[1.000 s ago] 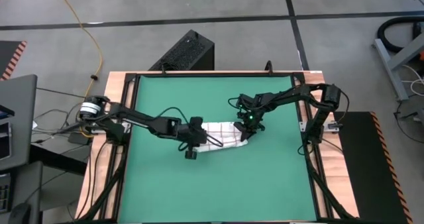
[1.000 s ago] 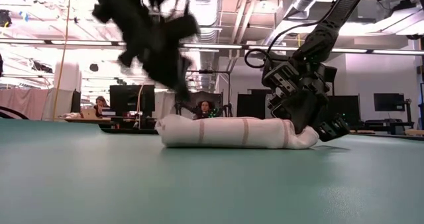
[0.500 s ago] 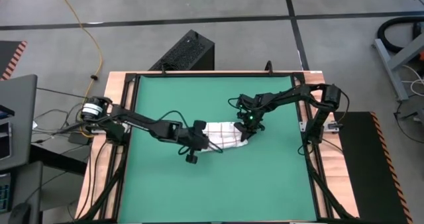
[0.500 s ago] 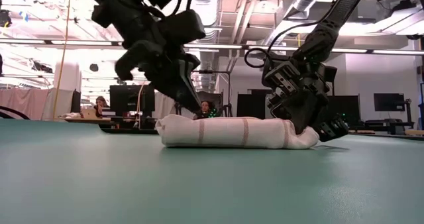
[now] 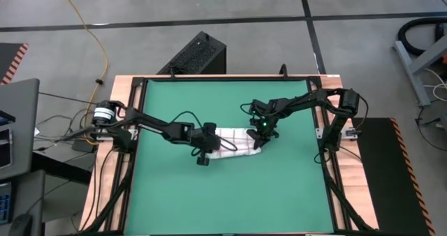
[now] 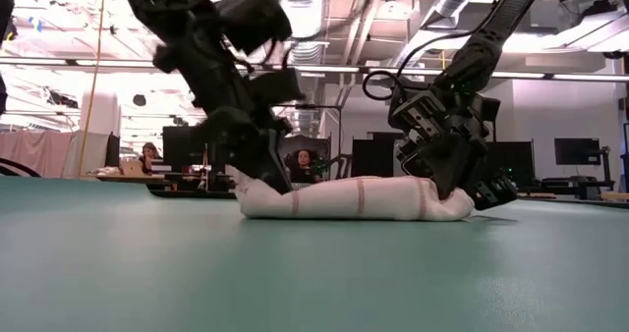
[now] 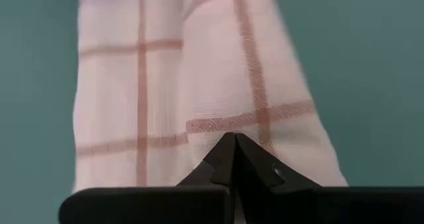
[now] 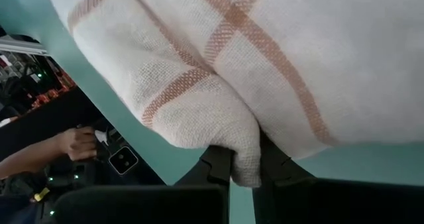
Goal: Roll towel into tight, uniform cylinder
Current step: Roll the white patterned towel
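The towel (image 5: pixel 236 142) lies on the green mat (image 5: pixel 181 201) as a rolled white cylinder with red-brown lines, its length running left to right (image 6: pixel 354 198). My left gripper (image 5: pixel 215 144) is shut and comes down on the roll's left end (image 6: pixel 257 190). My right gripper (image 5: pixel 257 142) is at the roll's right end, shut on the cloth (image 6: pixel 454 196). In the left wrist view the shut fingertips (image 7: pixel 234 143) sit against the towel (image 7: pixel 199 85). My left gripper presses its shut fingertips (image 7: pixel 225 151) on the top of the roll's left end (image 7: pixel 218 121), slanting down from the table's left and pointing along the roll. The roll lies on the mat and dips a little under the tips. My right gripper pinches a bunched fold at the roll's right end (image 8: pixel 244 159) between its two fingers, slanting down from the table's right. That end lies on the mat; how many layers it holds, I cannot tell.
A black frame (image 5: pixel 223 78) borders the mat, with wooden table edges outside it. A black box (image 5: pixel 195 54) stands on the floor beyond the far edge. Bare mat lies near and left of the roll. People sit in the room behind (image 6: pixel 305 161), and a hand (image 8: pixel 76 143) shows beyond the table.
My left gripper has come down, shut, from above the roll onto its left end, drifting slightly toward the table's right. The towel's left end has dipped a little under it. My right gripper and the rest of the roll have kept still.
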Motion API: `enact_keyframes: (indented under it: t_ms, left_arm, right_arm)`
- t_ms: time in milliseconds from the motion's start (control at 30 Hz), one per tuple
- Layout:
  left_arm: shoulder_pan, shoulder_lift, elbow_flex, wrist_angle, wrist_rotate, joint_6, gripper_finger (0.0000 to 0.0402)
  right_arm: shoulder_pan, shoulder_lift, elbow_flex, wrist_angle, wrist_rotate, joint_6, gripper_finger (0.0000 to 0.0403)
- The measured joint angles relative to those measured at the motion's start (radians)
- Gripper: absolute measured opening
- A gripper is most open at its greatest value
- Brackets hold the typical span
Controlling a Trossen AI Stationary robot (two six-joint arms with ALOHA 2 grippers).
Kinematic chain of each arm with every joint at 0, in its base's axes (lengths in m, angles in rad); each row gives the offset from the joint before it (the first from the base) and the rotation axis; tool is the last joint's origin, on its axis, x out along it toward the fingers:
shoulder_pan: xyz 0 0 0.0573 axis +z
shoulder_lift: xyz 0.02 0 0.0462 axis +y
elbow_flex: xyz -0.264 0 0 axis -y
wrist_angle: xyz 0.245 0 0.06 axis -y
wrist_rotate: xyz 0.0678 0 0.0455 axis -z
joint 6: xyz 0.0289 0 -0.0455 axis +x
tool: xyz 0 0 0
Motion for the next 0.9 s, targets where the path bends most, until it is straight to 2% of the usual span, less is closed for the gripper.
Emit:
enact_keyframes:
  t_ms: [200,400,533,633,900]
  left_arm:
    - [0.066,0.024,0.001,-0.047,0.057,-0.004,0.0000]
    - [0.108,0.067,0.002,-0.036,0.123,-0.024,0.0000]
    - [0.118,0.079,0.002,-0.049,0.156,-0.029,0.0000]
    - [0.122,0.079,-0.003,-0.049,0.158,-0.010,0.0000]
    - [0.151,0.081,-0.005,-0.055,0.191,-0.020,0.0000]
  right_arm:
    - [0.027,-0.001,0.001,-0.016,0.065,-0.027,0.0042]
    - [0.057,-0.004,0.002,-0.013,0.152,-0.100,0.0111]
    - [0.076,-0.024,0.001,-0.020,0.201,-0.207,0.0137]
    - [0.079,-0.056,0.000,-0.052,0.254,-0.282,0.0141]
    - [0.068,-0.198,-0.003,-0.168,0.472,-0.416,0.0128]
